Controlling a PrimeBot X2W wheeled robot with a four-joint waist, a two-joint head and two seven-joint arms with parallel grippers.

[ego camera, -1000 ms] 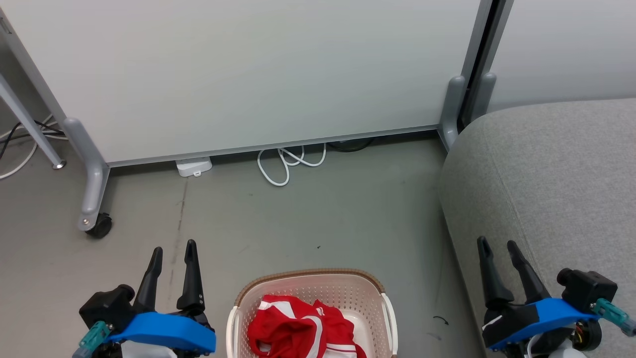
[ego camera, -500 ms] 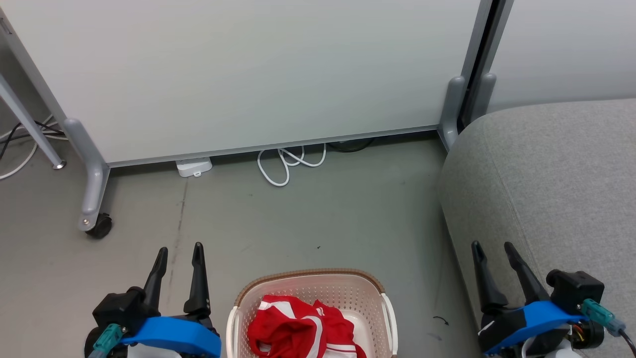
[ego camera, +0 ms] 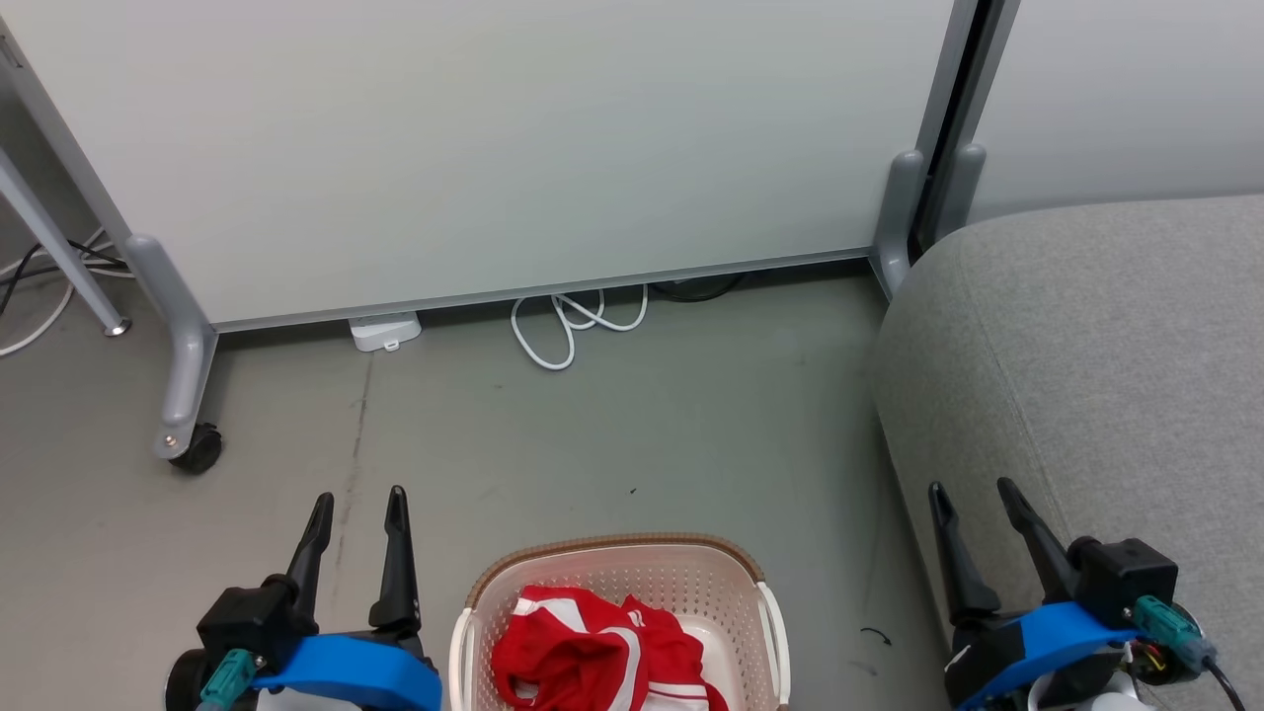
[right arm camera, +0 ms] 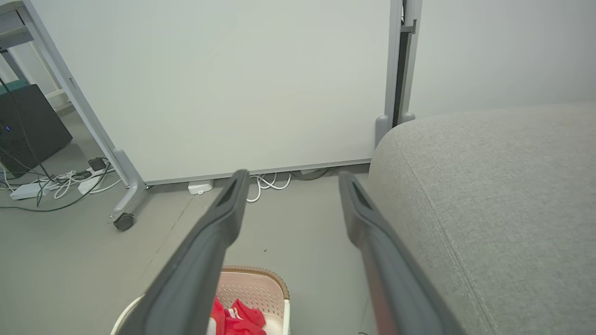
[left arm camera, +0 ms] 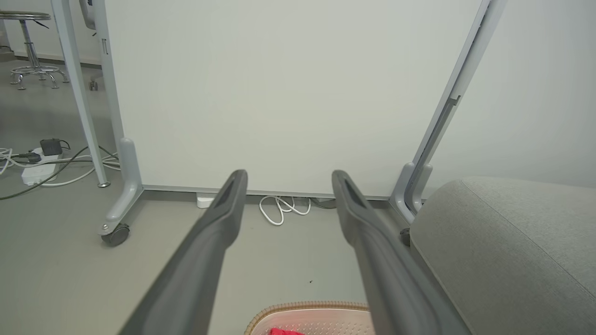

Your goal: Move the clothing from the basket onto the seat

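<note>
Grey floor (ego camera: 632, 444), white partition (ego camera: 494, 148) behind. Drew left claw (ego camera: 360, 496) and right claw (ego camera: 971, 487), both spread and empty, slightly inward toward basket (ego camera: 612, 546) within the last second. Found clothing (ego camera: 592, 652) heaped inside basket, none on seat (ego camera: 1106, 346); reach judged barely begun.

Smooth grey floor (ego camera: 632, 434), cream basket (ego camera: 612, 575) with brown rim standing on it near centre, light grey seat (ego camera: 1116, 346) along the right, white partition (ego camera: 494, 148) on a grey castor foot (ego camera: 185, 390) across the far side, looped white cable (ego camera: 571, 324) and small white box (ego camera: 385, 331) at its base, more cables (ego camera: 39, 269) far left
</note>
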